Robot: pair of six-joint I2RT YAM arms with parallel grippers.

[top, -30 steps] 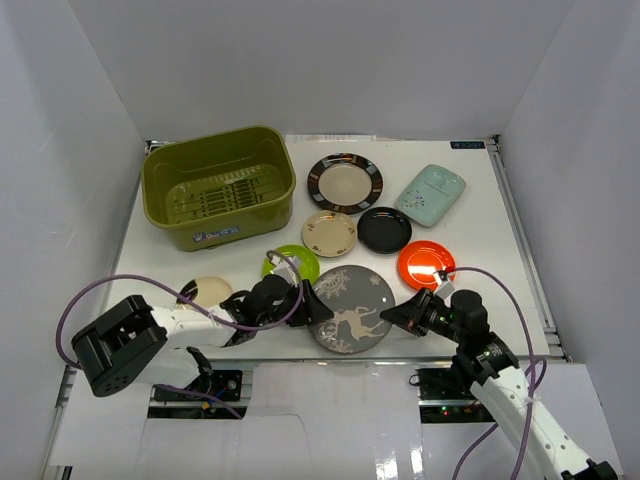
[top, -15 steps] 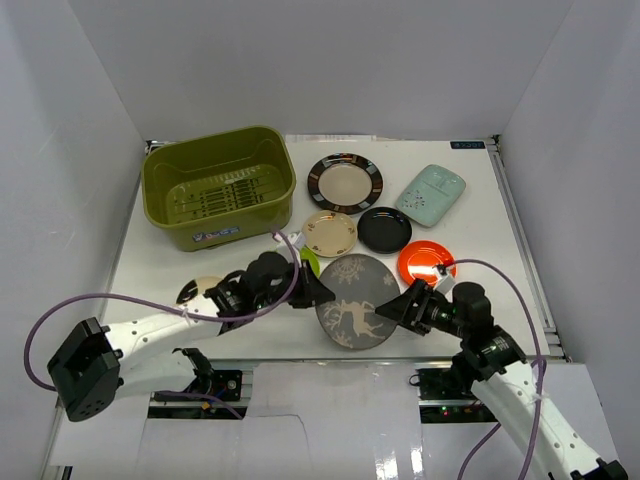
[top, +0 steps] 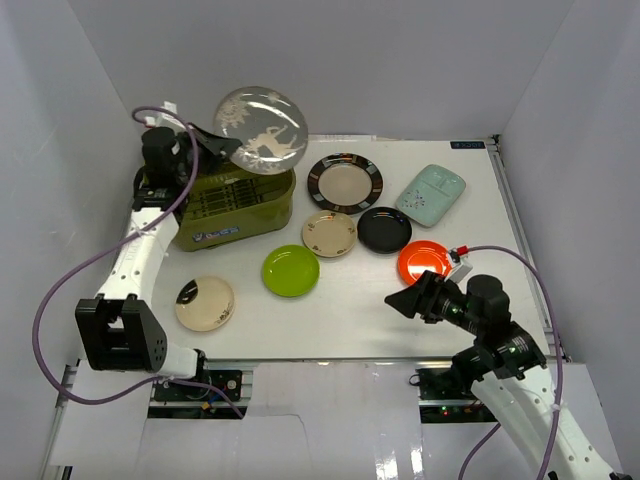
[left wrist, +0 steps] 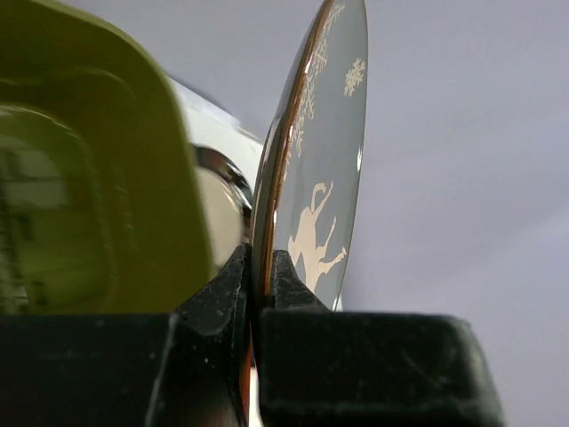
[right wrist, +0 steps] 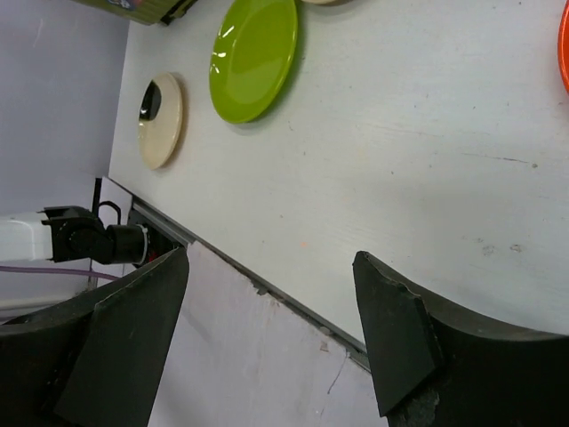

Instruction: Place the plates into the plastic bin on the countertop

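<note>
The grey patterned plate (top: pixel 262 127) is held in the air over the far part of the plastic bin (top: pixel 232 228), pinched at its lower left rim by the left gripper (top: pixel 221 143). In the left wrist view the plate (left wrist: pixel 313 178) is seen edge-on and nearly upright, clamped between the two closed-in fingers (left wrist: pixel 222 294), with the bin's olive wall (left wrist: pixel 98 169) just beside it. The left arm is seen along the bin's left side. Seven other dishes are spread over the countertop (top: pixel 350 315). To the right of the bin lie the black-rimmed cream plate (top: pixel 344 183) and the mint dish (top: pixel 430 194). Nearer lie the small beige plate (top: pixel 329 233), the black plate (top: pixel 384 229) and the orange-red plate (top: pixel 425 262). In front of the bin lie the lime green plate (top: pixel 290 270) and a second beige plate (top: pixel 204 303). The right gripper (top: pixel 405 300) is held low beside the orange-red plate, its fingers spread apart with nothing between them (right wrist: pixel 271 258).
</note>
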